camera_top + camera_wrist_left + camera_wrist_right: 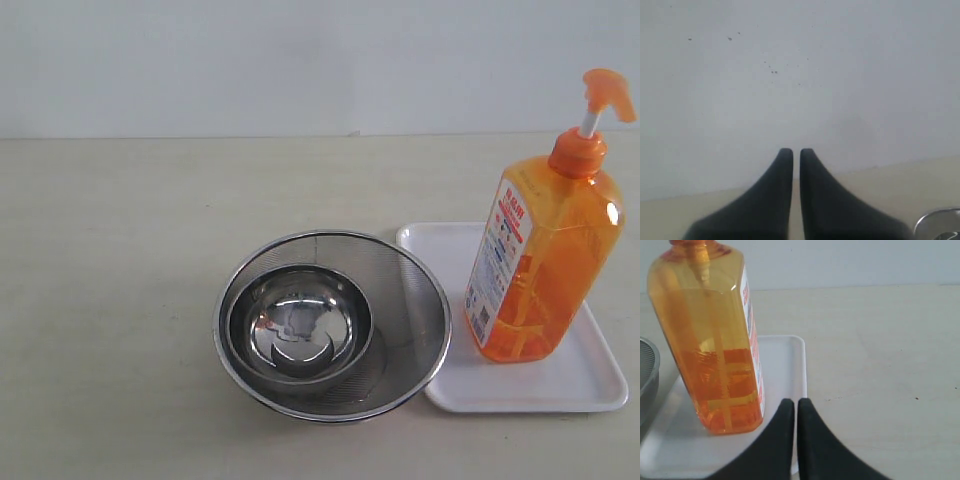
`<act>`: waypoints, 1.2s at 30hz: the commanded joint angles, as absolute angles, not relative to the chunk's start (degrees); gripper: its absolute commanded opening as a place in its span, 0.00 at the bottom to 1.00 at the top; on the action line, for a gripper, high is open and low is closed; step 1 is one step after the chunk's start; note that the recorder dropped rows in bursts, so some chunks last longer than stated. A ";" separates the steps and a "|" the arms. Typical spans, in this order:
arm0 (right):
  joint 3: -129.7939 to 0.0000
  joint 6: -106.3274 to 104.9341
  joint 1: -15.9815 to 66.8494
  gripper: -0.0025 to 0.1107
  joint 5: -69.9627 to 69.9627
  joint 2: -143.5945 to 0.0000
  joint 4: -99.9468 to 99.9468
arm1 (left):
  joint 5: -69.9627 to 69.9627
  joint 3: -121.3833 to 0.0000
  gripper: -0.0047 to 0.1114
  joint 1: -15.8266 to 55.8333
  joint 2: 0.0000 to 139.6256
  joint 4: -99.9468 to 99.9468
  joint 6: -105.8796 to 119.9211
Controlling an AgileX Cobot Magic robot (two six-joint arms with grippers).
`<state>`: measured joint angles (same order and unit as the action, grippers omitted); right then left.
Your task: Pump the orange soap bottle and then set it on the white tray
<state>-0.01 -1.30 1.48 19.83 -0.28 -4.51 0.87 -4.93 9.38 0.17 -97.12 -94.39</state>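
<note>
I see left gripper [796, 151] and right gripper [792, 401] closed, empty; a careless right-arm nudge could topple the tall translucent orange soap bottle [545, 250] off the flat white tray [520, 395].

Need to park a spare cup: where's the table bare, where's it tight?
Bare beige table lies left of the round steel mesh strainer and behind it. The flat white plastic tray has a free strip in front of the tall orange soap bottle. Tight: no gap between strainer and tray; a steel bowl fills the left part of the strainer.

Orange soap bottle [540, 250] stands upright on white tray [590, 385].
</note>
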 commanded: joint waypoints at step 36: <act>0.00 -1.24 1.21 0.02 19.10 0.00 -4.14 | 18.03 0.00 0.08 4.99 0.00 12.28 4.72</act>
